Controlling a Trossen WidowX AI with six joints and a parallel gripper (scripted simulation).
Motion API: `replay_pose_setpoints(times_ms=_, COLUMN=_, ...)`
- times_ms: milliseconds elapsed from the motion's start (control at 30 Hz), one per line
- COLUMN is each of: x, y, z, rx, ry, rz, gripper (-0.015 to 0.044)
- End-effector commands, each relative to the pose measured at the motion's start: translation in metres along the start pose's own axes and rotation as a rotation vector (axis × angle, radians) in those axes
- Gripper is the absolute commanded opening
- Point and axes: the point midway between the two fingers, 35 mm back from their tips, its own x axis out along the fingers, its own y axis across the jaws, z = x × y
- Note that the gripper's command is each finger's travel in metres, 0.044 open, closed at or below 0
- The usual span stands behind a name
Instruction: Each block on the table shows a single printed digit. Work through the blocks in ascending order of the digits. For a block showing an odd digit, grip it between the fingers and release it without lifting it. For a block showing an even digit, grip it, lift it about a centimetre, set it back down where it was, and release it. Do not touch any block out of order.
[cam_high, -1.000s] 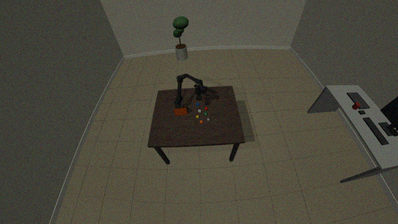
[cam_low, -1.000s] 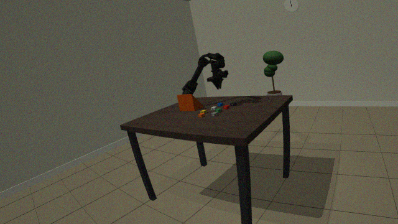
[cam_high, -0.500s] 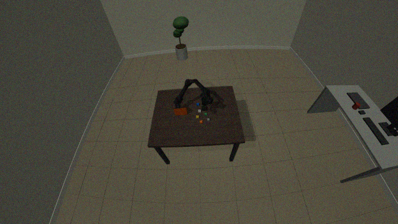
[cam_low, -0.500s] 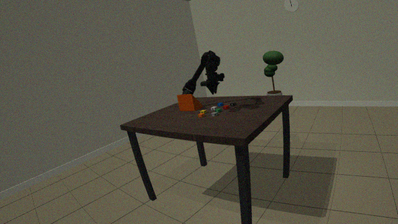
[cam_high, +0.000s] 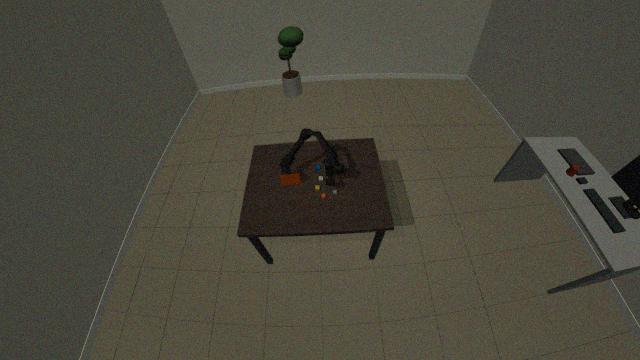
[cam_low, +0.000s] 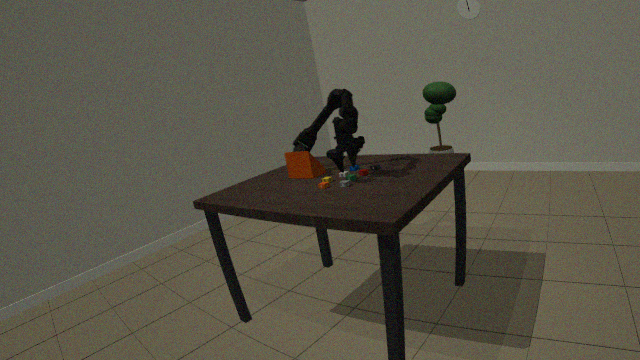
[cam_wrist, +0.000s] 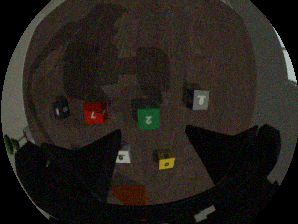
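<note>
Gripper (cam_high: 331, 184) (cam_low: 348, 168) (cam_wrist: 154, 131): fingers wide apart, nothing clamped. Wrist view: green block (cam_low: 352, 177) (cam_wrist: 148, 119), digit 2, lies between and slightly beyond the fingertips. From it, red block (cam_low: 364, 172) (cam_wrist: 95, 113), seemingly 7, lies at nine o'clock; grey block (cam_high: 335, 192) (cam_low: 345, 183) (cam_wrist: 201, 100), digit unclear, at two; yellow block (cam_high: 317, 187) (cam_low: 326, 179) (cam_wrist: 166, 161) at five; white block (cam_high: 320, 178) (cam_low: 343, 174) (cam_wrist: 124, 155), partly covered, at seven. Blue block (cam_high: 317, 167) (cam_low: 354, 168) is nearly hidden by a finger. Overhead, the arm obscures the green block.
</note>
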Motion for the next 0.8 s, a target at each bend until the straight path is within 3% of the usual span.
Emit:
replay_pose_setpoints(times_ms=0, x=0.007, y=0.000, z=0.000, rx=0.008, ry=-0.003, rz=0.004, gripper=0.0400)
replay_pose_setpoints(times_ms=700, x=0.038, y=0.000, z=-0.001, rx=0.008, ry=-0.003, rz=0.006, gripper=0.0400)
replay_pose_setpoints(times_ms=767, x=0.038, y=0.000, z=-0.001, rx=0.008, ry=-0.003, rz=0.006, gripper=0.0348)
